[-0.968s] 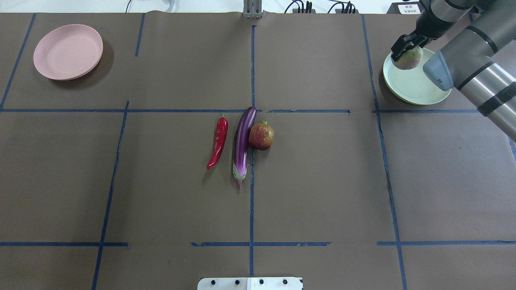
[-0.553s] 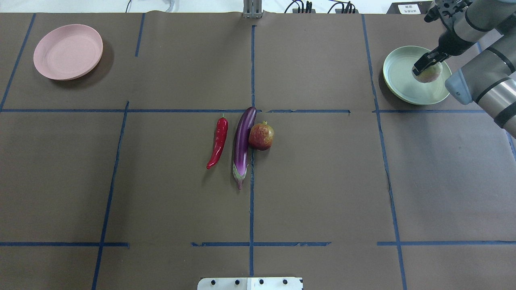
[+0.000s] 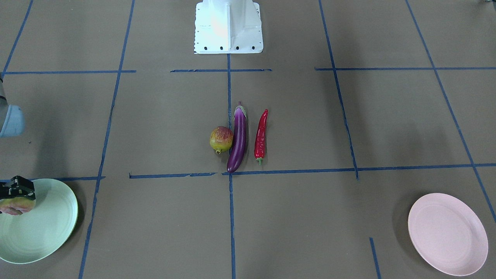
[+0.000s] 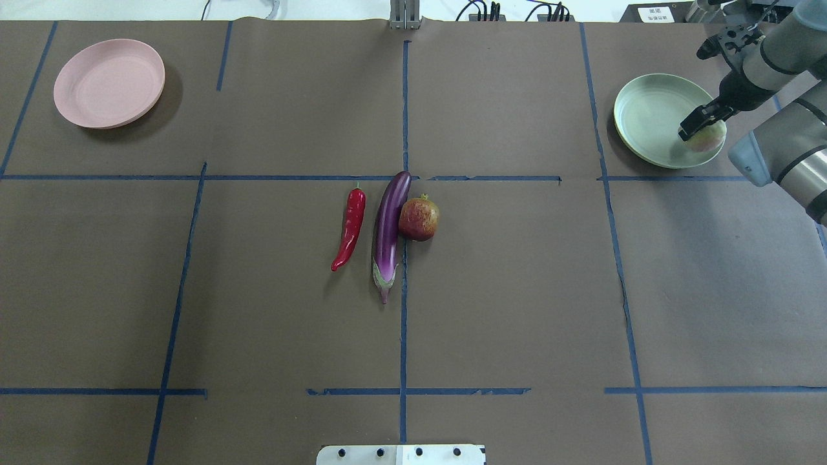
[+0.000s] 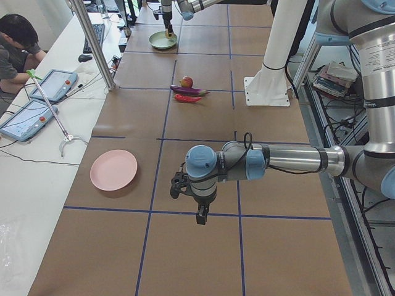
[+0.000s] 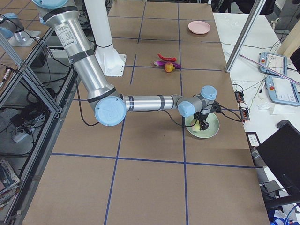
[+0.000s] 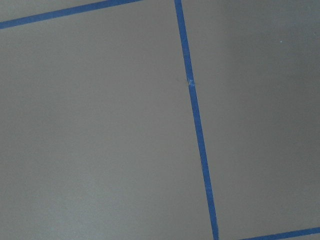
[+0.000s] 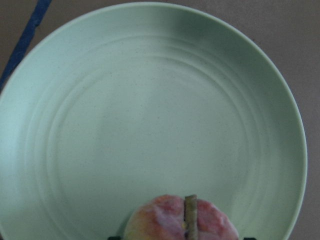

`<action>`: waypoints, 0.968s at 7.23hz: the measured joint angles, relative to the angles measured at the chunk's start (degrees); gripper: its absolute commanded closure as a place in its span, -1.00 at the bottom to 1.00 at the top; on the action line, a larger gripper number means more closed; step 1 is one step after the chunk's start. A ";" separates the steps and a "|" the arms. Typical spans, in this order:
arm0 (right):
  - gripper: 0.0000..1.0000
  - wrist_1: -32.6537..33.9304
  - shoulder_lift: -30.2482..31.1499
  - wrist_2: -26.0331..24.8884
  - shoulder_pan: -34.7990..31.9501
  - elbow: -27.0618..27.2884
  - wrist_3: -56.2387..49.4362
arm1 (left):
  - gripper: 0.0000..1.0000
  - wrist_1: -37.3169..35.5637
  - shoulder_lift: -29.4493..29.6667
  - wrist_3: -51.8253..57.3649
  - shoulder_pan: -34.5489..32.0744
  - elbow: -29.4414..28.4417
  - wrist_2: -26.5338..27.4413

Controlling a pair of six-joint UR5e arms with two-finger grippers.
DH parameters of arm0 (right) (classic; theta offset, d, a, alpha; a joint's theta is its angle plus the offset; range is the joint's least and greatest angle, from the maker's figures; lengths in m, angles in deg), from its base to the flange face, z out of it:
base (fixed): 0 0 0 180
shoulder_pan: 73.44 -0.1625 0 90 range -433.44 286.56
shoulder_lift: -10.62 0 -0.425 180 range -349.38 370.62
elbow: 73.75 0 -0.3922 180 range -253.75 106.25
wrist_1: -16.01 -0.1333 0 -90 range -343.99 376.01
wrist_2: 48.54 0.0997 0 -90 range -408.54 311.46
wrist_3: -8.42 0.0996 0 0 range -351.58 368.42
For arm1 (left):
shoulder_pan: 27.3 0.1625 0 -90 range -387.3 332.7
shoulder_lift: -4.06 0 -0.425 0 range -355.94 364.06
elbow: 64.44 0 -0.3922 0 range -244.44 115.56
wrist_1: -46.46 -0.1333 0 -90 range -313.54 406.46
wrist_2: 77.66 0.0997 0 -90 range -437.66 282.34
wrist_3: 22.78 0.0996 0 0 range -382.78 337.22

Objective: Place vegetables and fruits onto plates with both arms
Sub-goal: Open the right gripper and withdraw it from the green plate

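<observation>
My right gripper point(image 4: 701, 123) is opening around the green-and-pink peach point(image 4: 709, 137), low over the near right part of the mint green plate point(image 4: 646, 123). The right wrist view shows the peach point(image 8: 180, 220) against the plate point(image 8: 150, 100). The purple eggplant point(image 4: 387, 226), red chili point(image 4: 350, 229) and pomegranate point(image 4: 418, 219) lie together at the table's middle, with the pomegranate touching the eggplant. The pink plate point(image 4: 108, 82) is bare at the far left. My left gripper point(image 5: 202, 216) shows only in the exterior left view, so I cannot tell whether it is open or shut.
The white base block point(image 4: 400, 454) stands at the table's near edge. Blue tape lines cross the brown cover. A person point(image 5: 18, 43) with tablets sits at a side bench in the exterior left view. The left wrist view shows only bare cover and tape.
My right gripper has carried the peach from the mint plate's far left rim across to its near right side. The other objects have not moved.
</observation>
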 measured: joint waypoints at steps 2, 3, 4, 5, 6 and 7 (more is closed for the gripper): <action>-0.99 0.70 -0.44 0.34 -1.09 0.28 1.44 | -1.00 0.58 0.83 0.02 0.06 0.65 0.00; -0.99 1.72 -0.62 1.36 -2.57 0.51 1.70 | -1.00 2.24 2.66 0.02 0.16 0.56 0.08; -0.99 2.64 -0.35 3.27 -4.94 0.94 1.56 | -1.00 4.88 4.79 -0.08 0.19 0.16 0.24; -1.00 3.37 1.19 5.00 -7.58 1.96 1.20 | -1.00 6.97 6.70 -0.21 0.58 0.00 0.21; -1.00 4.09 4.77 6.10 -10.22 4.09 0.46 | -1.00 7.82 8.82 -0.64 1.85 0.15 0.05; -0.99 4.59 9.30 6.66 -12.46 7.42 -0.29 | -1.00 8.30 10.55 -4.01 3.86 0.47 -0.10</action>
